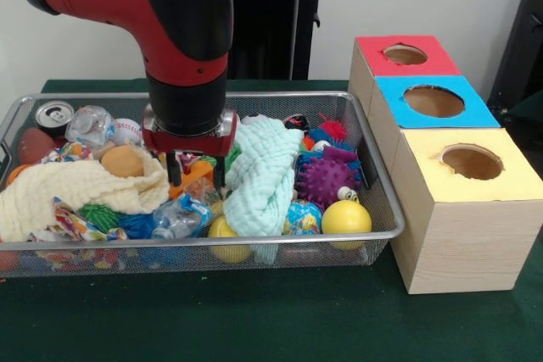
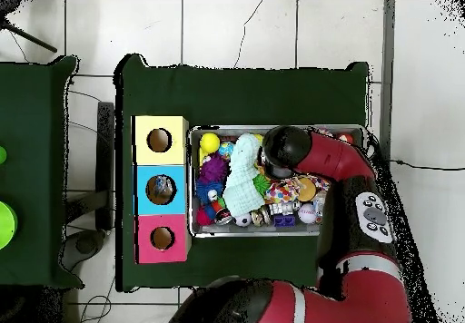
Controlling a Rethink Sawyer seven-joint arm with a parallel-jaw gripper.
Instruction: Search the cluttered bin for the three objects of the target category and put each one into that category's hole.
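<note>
The wire mesh bin [image 1: 254,240] stands on the green table, full of toys and cloths; in the overhead view its rim [image 2: 300,127] shows beside the arm. One crumpled clear bottle [image 1: 89,124] lies at the bin's far left by the can. Another clear bottle with a blue label [image 1: 176,218] lies at the front wall. A third is visible in the blue-topped box's hole. My gripper [image 1: 197,177] hangs low in the bin's middle, fingers apart, over an orange toy [image 1: 193,177]. In the overhead view the arm hides the gripper.
Three wooden boxes with holes stand right of the bin: red top [image 1: 405,55], blue top [image 1: 434,101], yellow top [image 1: 472,161]. A cream cloth [image 1: 76,188], a mint cloth [image 1: 263,175], a silver can [image 1: 54,116], a purple spiky ball [image 1: 327,180] and a yellow ball [image 1: 346,216] fill the bin.
</note>
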